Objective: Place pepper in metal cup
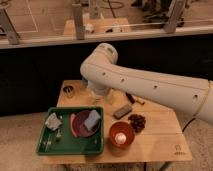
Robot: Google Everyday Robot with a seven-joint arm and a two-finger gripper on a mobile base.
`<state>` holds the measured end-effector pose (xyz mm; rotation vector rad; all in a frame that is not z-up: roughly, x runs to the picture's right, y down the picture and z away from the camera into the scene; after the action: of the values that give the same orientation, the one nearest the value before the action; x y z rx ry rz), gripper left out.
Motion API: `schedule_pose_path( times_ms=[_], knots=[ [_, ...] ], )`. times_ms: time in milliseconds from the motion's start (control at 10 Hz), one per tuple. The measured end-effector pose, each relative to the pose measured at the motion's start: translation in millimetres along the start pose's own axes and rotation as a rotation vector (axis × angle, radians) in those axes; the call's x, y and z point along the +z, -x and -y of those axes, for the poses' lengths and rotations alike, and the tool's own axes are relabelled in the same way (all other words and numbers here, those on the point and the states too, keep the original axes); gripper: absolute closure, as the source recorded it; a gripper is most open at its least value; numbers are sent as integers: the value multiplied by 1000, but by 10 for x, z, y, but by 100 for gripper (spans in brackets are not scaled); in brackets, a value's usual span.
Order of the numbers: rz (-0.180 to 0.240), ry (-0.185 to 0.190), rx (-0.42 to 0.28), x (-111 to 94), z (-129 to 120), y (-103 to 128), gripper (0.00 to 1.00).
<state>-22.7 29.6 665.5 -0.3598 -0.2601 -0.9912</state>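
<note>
The pepper (135, 100) lies, as far as I can make out, in the green tray, beside the purple bowl: a slim reddish sliver. The metal cup (68, 91) stands upright at the back left corner, well apart from it, mouth up to take whatever is dropped in. The gripper (96, 97) hangs low, just behind the green tray (67, 144) and mostly hidden by the elbow. Its jaws are spread and empty, which suits a reach not yet made. Nearer me sit a grey block (122, 111), a dark pile (136, 121) and an orange bowl (121, 135), any of which a careless sweep could catch
</note>
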Motion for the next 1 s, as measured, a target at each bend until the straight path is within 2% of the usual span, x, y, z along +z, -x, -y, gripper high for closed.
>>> schedule_pose_path(
  times_ms=[200,400,500,600,700,1000],
  knots=[
    [20,-21,-5,91,5,46,20],
    [66,-84,-36,373,43,183,20],
    [96,-121,-59,587,72,281,20],
    [126,-138,-98,785,142,405,20],
    [154,-143,-132,939,214,527,20],
    [157,-142,-138,977,214,533,20]
  ],
)
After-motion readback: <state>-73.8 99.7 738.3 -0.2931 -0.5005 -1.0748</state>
